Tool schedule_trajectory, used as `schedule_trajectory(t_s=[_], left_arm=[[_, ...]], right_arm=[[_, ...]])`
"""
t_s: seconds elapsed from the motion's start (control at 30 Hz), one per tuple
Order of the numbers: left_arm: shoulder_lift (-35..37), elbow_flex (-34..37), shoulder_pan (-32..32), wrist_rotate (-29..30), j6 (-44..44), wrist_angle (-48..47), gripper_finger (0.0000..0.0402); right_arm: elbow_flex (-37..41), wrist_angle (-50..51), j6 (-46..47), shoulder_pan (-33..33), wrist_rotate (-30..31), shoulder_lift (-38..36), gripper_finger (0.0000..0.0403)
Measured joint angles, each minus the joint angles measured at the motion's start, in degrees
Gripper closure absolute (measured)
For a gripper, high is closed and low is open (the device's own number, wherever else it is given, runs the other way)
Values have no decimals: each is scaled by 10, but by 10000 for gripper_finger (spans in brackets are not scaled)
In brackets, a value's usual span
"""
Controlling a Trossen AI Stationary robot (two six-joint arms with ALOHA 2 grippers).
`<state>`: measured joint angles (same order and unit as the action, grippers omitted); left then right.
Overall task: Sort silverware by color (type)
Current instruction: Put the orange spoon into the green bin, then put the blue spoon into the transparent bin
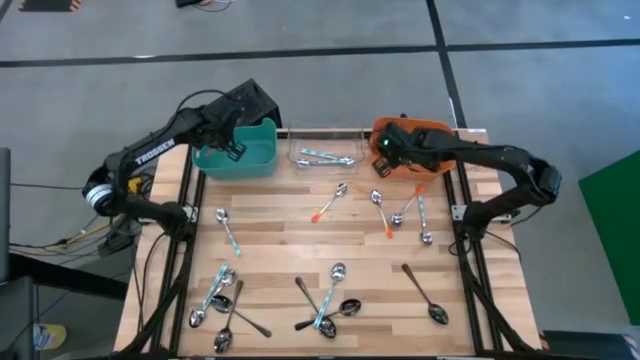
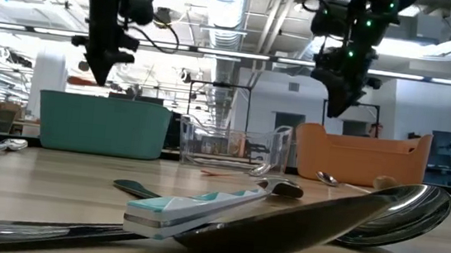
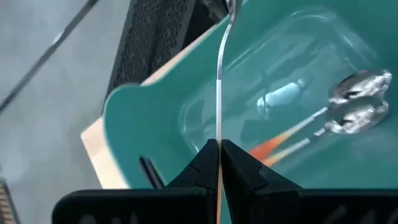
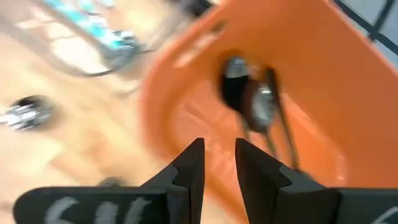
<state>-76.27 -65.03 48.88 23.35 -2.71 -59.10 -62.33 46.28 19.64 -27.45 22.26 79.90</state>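
My left gripper [image 1: 234,146] [image 3: 219,155] hangs over the teal bin [image 1: 255,160] and is shut on a spoon [image 3: 219,74]. The spoon's bowl [image 3: 231,6] points away from the fingers. Two spoons [image 3: 354,102] and an orange handle [image 3: 273,146] lie in the teal bin. My right gripper [image 1: 384,146] [image 4: 219,158] hovers open over the orange bin [image 1: 425,128] [image 4: 292,81], where dark spoons [image 4: 255,102] rest on the floor. Several other spoons [image 1: 330,200] [image 1: 228,232] [image 1: 425,295] are scattered flat on the wooden table [image 1: 280,250]. My left gripper pinches the spoon's white-and-orange handle between its two fingers, with the handle crossing between the fingertips. The spoon is lifted clear above the teal bin, and its bowl end sticks out beyond the fingertips. The orange handle end sticks out past the fingers.
A clear bin [image 1: 325,150] with teal-handled spoons [image 1: 328,157] stands between the teal and orange bins at the table's far edge. Clusters of spoons lie near the near edge [image 1: 215,300] [image 1: 330,305]. Orange-handled spoons [image 1: 385,215] lie right of centre.
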Motion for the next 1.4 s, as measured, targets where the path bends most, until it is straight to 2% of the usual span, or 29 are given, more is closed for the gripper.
schedule_trajectory(t_s=[0.13,0.3,0.5,0.87,1.1,1.2,1.4], left_arm=[[-35,9,10,-11,34,41,401],[-88,10,13,-22,90,39,401],[-126,10,13,-20,102,56,402],[-134,10,13,-54,114,47,392],[-134,10,13,-89,126,39,357],[-134,10,12,-99,126,31,337],[-126,10,-3,-100,105,12,306]], right_arm=[[0,-1,27,48,0,0,290],[0,0,72,92,1,0,290],[0,-1,95,138,1,0,290],[0,-7,106,196,1,0,290],[0,-23,105,200,-10,0,290],[0,-30,72,200,-54,0,290],[0,-84,-98,215,-148,0,290]])
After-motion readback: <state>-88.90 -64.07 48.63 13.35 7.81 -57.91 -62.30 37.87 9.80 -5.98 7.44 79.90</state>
